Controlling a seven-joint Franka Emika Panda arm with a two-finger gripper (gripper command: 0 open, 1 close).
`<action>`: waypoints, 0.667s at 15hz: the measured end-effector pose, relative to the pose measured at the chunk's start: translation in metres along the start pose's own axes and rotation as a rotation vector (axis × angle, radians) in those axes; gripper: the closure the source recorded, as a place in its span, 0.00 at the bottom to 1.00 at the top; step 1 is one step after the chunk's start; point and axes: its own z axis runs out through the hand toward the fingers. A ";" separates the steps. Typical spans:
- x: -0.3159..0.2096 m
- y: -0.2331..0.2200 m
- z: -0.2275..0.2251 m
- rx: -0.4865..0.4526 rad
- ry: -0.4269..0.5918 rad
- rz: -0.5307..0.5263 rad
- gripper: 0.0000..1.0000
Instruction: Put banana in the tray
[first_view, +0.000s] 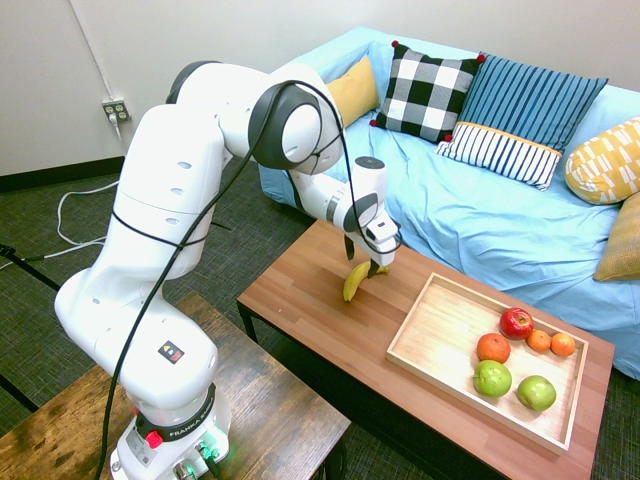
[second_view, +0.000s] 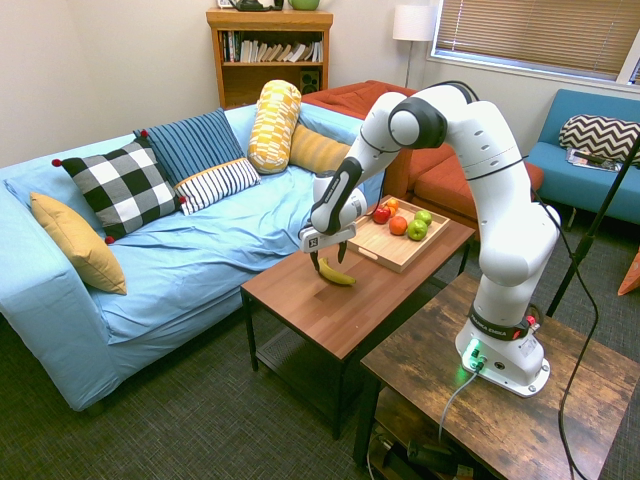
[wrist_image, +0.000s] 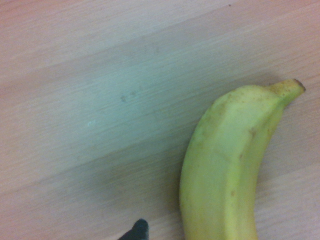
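Banana (wrist_image: 225, 170) on counter (first_view: 300, 310), hand (first_view: 366, 266) straddling it, grip unclear; grasp pending, tray (first_view: 432, 340) well apart.

Banana on the table, tray beside it

A single curved yellow banana (first_view: 354, 281), greenish along its body, is seen on the reddish-brown table, apart from the tray (first_view: 430, 345). The shallow rectangular light-wood tray, with a low raised rim, is set at the table's other end, flat and upright.
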 end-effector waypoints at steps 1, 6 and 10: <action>0.002 -0.001 0.006 -0.003 -0.003 0.003 1.00; 0.006 -0.004 0.019 -0.006 -0.014 0.008 1.00; 0.007 -0.004 0.021 -0.003 -0.018 0.009 1.00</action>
